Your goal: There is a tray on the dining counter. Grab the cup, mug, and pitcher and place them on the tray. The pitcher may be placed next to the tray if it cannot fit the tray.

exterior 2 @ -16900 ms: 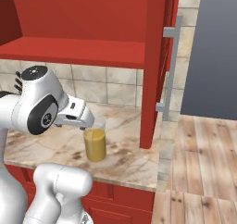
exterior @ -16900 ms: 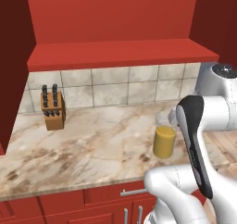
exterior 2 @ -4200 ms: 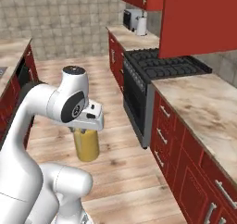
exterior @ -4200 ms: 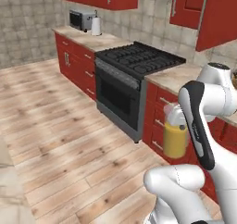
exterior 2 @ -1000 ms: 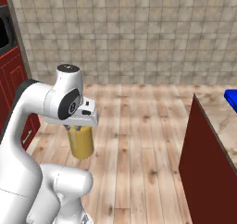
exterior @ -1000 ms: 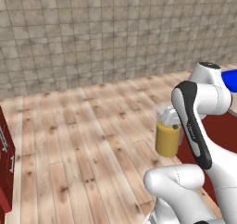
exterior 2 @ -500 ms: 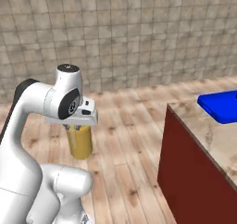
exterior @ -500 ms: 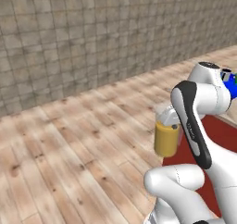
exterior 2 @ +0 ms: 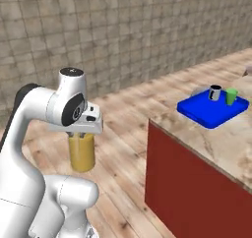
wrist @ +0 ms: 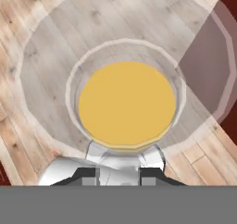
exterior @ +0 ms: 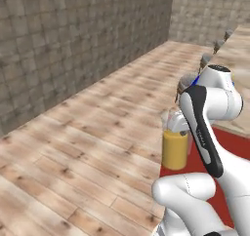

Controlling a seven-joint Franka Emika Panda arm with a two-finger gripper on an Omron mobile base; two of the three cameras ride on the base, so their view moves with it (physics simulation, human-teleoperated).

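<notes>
One tall clear glass pitcher [exterior 2: 82, 152] of orange-yellow liquid hangs over the wooden floor [exterior: 97, 127], the gripper [exterior 2: 81, 132] clamped on its handle. One bright blue shallow rectangular tray [exterior 2: 197, 110] lies on the beige marble counter [exterior 2: 221, 138] at 3 o'clock, carrying one grey handled mug [exterior 2: 214, 92] and one green handleless cup [exterior 2: 231, 96].

The pitcher [exterior: 175, 147] is clear, smooth glass holding opaque orange-yellow liquid with a flat matt surface. Beside it, the dining counter [exterior 2: 221, 138] has a polished beige veined marble top over a plain matt red base. On that top, the tray [exterior 2: 213, 109] looks like glossy blue plastic, the mug [exterior 2: 214, 92] greyish metal, the cup [exterior 2: 231, 96] smooth green plastic.
</notes>
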